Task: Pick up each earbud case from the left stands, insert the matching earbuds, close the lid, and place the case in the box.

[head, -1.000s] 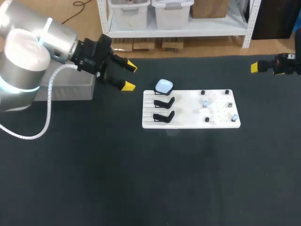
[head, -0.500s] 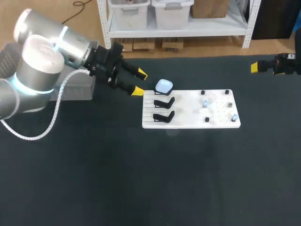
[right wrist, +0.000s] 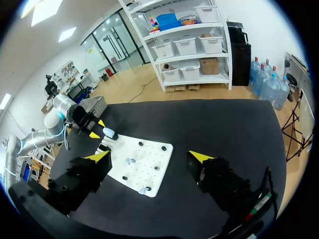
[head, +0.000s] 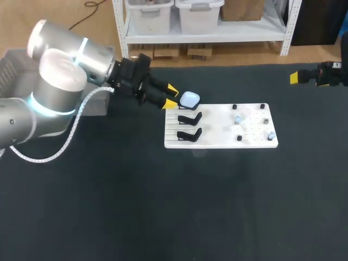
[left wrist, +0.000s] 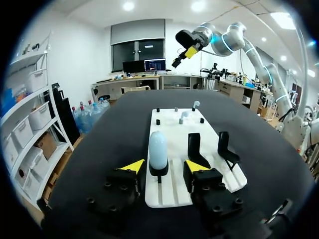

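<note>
A pale blue earbud case [head: 189,99] stands upright on the rearmost black stand of a white board [head: 217,142]. My left gripper [head: 171,96] is right beside it, open, one yellow tip on each side of the case's near end. In the left wrist view the case [left wrist: 158,148] rises just ahead of the left gripper [left wrist: 164,167], and neither fingertip touches it. Two other stands [head: 188,117] [head: 187,134] are bare. Small earbuds [head: 237,119] [head: 270,135] sit on the board's peg side. My right gripper [right wrist: 149,157] is open and holds nothing, and its arm stays at the far right edge [head: 318,75].
A grey box [right wrist: 93,104] sits at the table's far left, mostly hidden behind my left arm in the head view. Several black pegs [head: 234,107] stick up from the board. Dark table surface stretches in front of the board.
My left arm has swung right, from near the box up to the case. Its fingers have drawn closer together. The right arm has not moved.
</note>
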`<state>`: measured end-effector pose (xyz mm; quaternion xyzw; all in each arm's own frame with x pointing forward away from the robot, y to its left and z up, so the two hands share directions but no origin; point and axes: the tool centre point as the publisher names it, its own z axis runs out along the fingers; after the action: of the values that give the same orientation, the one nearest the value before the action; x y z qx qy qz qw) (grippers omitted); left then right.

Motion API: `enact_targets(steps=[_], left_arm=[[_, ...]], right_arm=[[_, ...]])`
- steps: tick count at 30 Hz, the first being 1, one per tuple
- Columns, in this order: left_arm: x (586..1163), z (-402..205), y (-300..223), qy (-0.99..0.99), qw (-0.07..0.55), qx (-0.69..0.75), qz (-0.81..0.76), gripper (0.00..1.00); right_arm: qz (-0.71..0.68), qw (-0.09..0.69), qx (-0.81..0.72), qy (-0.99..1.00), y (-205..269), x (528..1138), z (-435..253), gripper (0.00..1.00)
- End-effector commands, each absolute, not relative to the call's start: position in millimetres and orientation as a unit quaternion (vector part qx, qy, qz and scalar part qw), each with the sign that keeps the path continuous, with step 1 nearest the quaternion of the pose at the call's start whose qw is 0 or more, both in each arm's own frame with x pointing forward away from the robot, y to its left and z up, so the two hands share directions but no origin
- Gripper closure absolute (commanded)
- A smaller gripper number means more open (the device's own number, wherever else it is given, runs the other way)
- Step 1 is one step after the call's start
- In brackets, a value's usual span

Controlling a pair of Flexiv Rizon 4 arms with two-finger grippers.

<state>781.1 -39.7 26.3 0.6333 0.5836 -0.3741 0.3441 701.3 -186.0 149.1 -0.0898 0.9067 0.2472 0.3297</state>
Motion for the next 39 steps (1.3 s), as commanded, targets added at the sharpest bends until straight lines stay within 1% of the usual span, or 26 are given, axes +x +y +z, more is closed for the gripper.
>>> enact_targets(steps=[1,19,23,33,39], left_arm=[[782.9,24.0,-45.4,0.582,0.348,0.633,-0.373,0.52],[791.3,17.3,-61.1,0.573,0.359,0.639,-0.366,0.56],[791.1,15.6,-63.9,0.571,0.362,0.641,-0.364,0.56],[792.6,11.8,-67.3,0.57,0.366,0.642,-0.357,0.6],[792.3,12.8,-69.0,0.57,0.369,0.641,-0.357,0.6]], right_arm=[[0.246,0.33,-0.09,0.907,-185.9,701.0,149.6,0.0],[0.246,0.33,-0.09,0.907,-185.9,701.0,149.6,0.0],[0.246,0.33,-0.09,0.907,-185.9,701.0,149.6,0.0],[0.246,0.33,-0.09,0.907,-185.9,701.0,149.6,0.0],[0.246,0.33,-0.09,0.907,-185.9,701.0,149.6,0.0]])
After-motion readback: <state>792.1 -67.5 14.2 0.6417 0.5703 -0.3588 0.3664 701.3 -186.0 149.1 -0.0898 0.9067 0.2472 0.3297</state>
